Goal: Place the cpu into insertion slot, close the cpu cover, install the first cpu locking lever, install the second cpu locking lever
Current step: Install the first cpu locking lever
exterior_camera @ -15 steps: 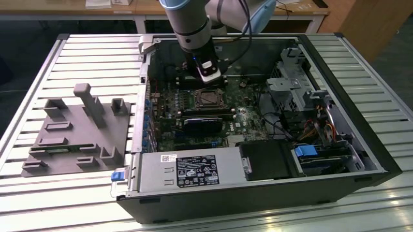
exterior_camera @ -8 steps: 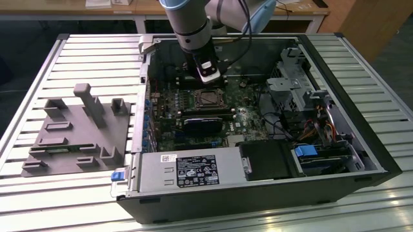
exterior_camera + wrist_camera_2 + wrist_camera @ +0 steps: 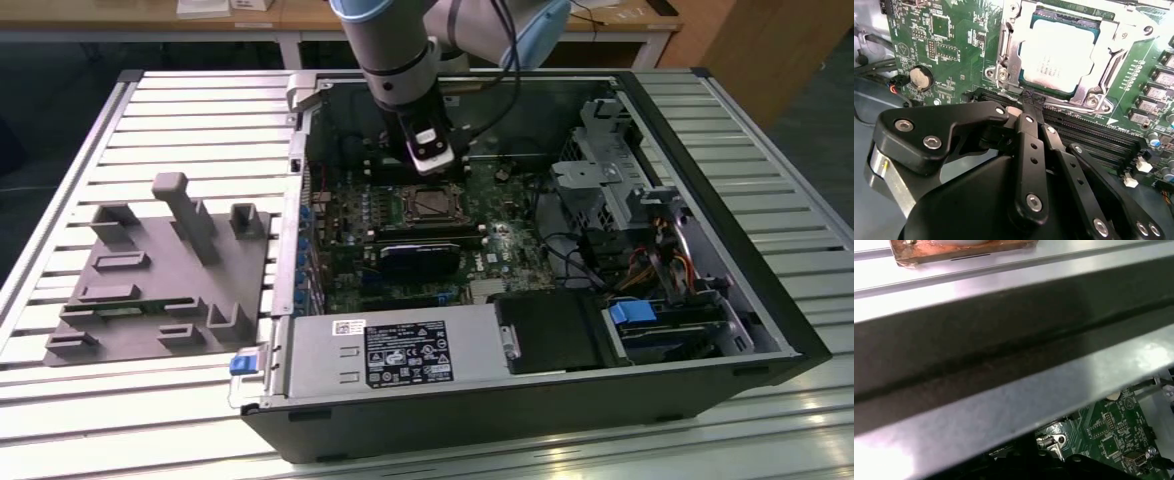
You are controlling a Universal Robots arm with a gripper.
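Hand point(image 3: 1032, 101), fingers pressed together with nothing visibly gripped, tips at the near rim of the insertion slot point(image 3: 1089, 98); cpu point(image 3: 1056, 52) (cpu cover point(image 3: 1010, 47) framing it) sits seated directly beyond the tips.

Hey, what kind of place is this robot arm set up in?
Probably a robotics lab or test workshop: an open desktop computer case sits on a slatted metal table, beside a grey moulded fixture, with wooden desks behind.
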